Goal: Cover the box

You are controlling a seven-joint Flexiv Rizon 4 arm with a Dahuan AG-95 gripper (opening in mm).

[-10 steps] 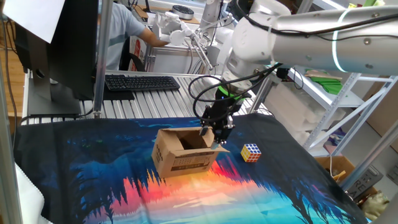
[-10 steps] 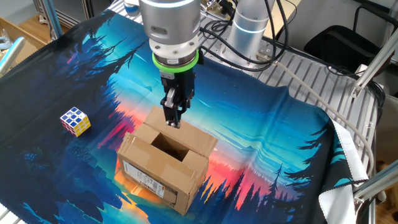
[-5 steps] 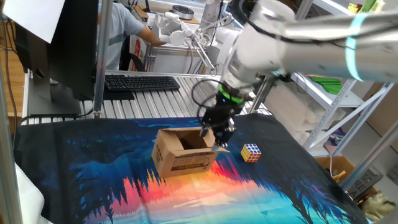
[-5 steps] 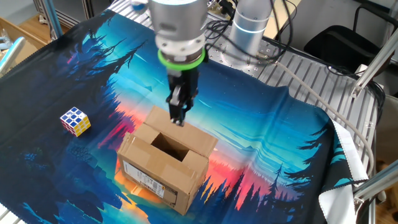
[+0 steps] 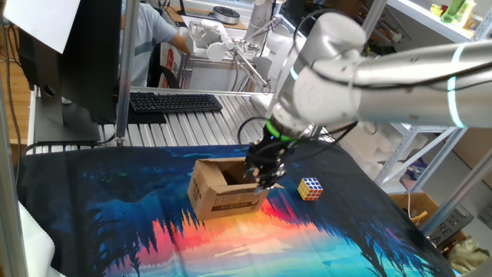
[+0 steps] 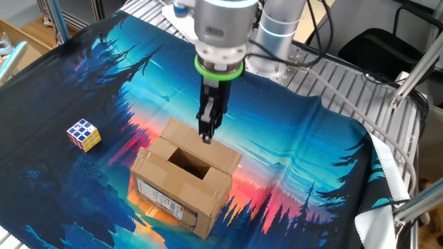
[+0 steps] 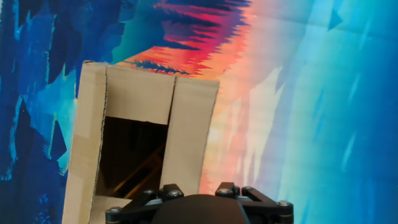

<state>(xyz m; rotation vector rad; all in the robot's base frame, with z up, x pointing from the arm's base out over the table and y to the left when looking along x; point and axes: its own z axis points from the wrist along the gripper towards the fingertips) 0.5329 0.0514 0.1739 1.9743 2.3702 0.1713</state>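
The box [image 5: 225, 193] is a brown cardboard carton standing on the printed cloth, with dark print on its side. Its side flaps are folded inward and a dark rectangular opening [image 6: 188, 162] remains in the top. My gripper [image 6: 205, 135] points down with its fingertips at the box's far top edge, beside the opening. It hangs at the box's right end [image 5: 260, 177] in one fixed view. The fingers look narrow and edge-on, so their gap does not show. The hand view looks down on the box [image 7: 186, 130]; the gripper's black base and the finger linkages on both sides of it show there.
A small Rubik's cube [image 5: 310, 188] lies on the cloth [image 6: 291, 159] a little way from the box. Behind the cloth are a ribbed metal tabletop, a keyboard [image 5: 175, 101], a monitor [image 5: 84, 61], an upright metal post [image 5: 127, 69] and a seated person [image 5: 154, 38].
The arm has swung and tilted, carrying the gripper a little sideways and down toward the box's far top edge. The box and the cube have not moved.
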